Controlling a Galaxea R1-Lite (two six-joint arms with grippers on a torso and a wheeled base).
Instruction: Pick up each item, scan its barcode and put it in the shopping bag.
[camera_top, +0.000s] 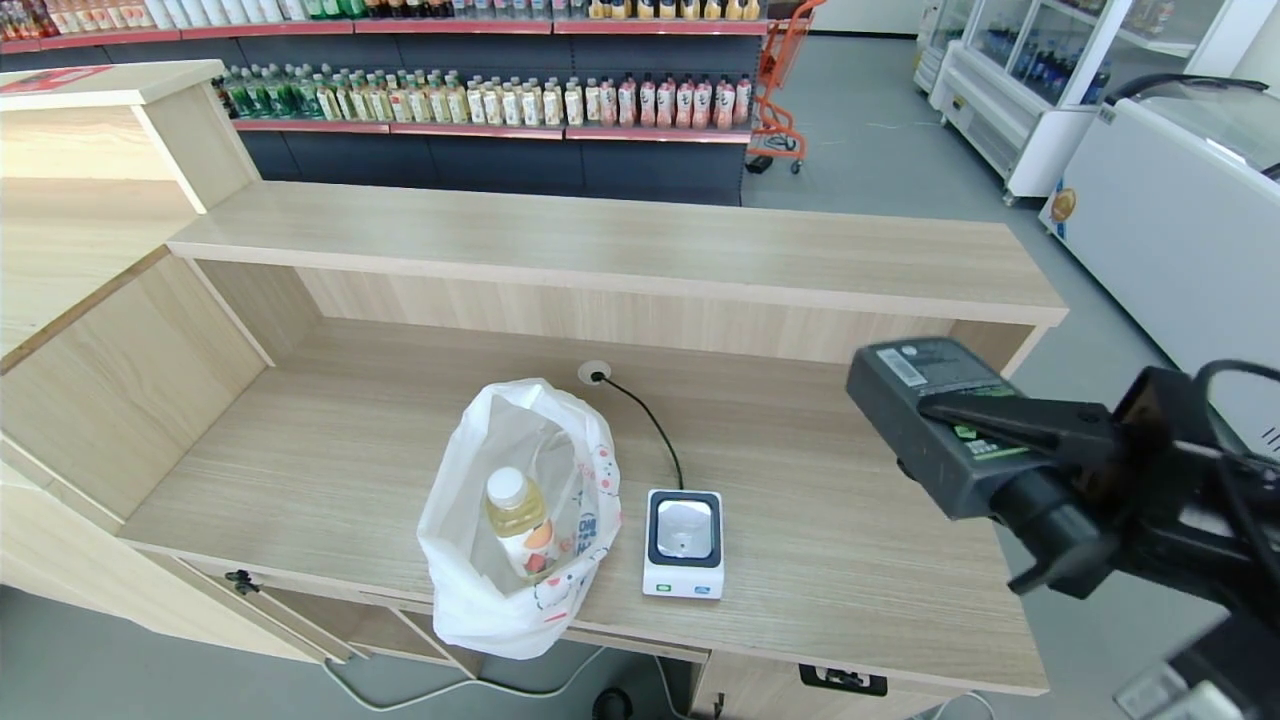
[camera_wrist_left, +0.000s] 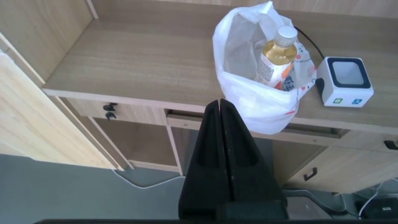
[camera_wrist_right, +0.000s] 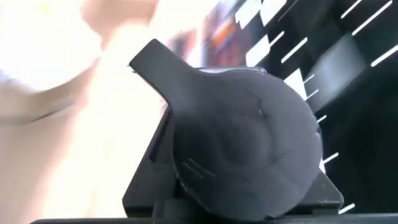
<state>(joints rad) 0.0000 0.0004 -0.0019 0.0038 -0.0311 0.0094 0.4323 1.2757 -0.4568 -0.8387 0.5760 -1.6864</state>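
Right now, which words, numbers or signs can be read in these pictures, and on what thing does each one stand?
No text reads clearly enough to quote.
On the dark box in the right gripper: a white barcode label and green stickers, too small to read.
On the shopping bag: blue print, creased, unreadable.
On the bottle: label too small.
On the scanner: two small icons, no legible words.
On the freezer: round sticker, blurred.

Bright, even light falls from overhead on the counter (camera_top: 850, 520), so the scanner (camera_top: 684, 540) throws only a faint, soft shadow. Its glass window carries a pale glare. Left of the scanner, the shopping bag (camera_top: 470, 560) glows white. Right of it, the dark box (camera_top: 905, 445) in the right gripper (camera_top: 970, 495) looks dull. Behind the scanner, the ledge (camera_top: 600, 240) shades the recess, and straight edges bow.
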